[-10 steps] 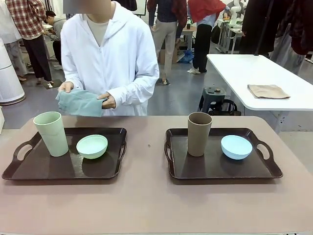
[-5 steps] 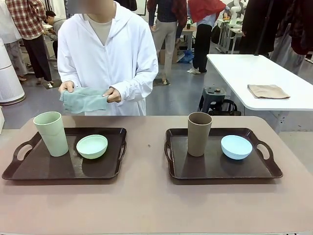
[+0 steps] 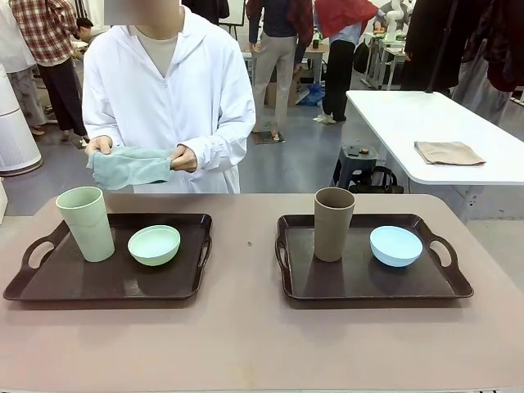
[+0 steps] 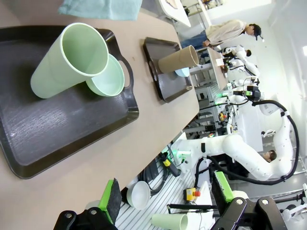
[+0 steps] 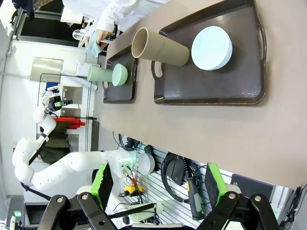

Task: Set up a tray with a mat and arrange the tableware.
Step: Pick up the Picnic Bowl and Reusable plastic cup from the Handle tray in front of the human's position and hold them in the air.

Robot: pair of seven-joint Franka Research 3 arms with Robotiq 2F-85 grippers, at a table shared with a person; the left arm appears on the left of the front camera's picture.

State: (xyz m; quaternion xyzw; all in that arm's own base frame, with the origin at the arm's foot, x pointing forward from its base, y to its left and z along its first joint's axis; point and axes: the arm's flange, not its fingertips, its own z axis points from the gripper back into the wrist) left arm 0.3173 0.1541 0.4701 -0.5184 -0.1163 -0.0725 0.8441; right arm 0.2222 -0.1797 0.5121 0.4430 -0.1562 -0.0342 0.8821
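Two dark brown trays lie side by side on the table. The left tray (image 3: 82, 282) carries a pale green tumbler (image 3: 85, 223) and a mint green bowl (image 3: 154, 244). On the right tray (image 3: 360, 282) stand a brown tumbler (image 3: 333, 223) and a light blue bowl (image 3: 395, 245). Behind the left tray, a person in white holds a teal mat (image 3: 129, 166) in both hands above the table's far edge. My left gripper (image 4: 168, 196) is open, back from the near edge, facing the green tumbler (image 4: 67, 62). My right gripper (image 5: 158, 184) is open too, short of the right tray (image 5: 211, 88).
A white table at the back right holds a folded tan cloth (image 3: 448, 152), with a stool (image 3: 358, 160) beside it. Other people stand farther back. A strip of bare tabletop (image 3: 246, 270) runs between the trays and along the near edge.
The person has shifted a little to the left and raised the teal mat slightly, holding it with both hands. The trays, tumblers, bowls and both grippers have not moved.
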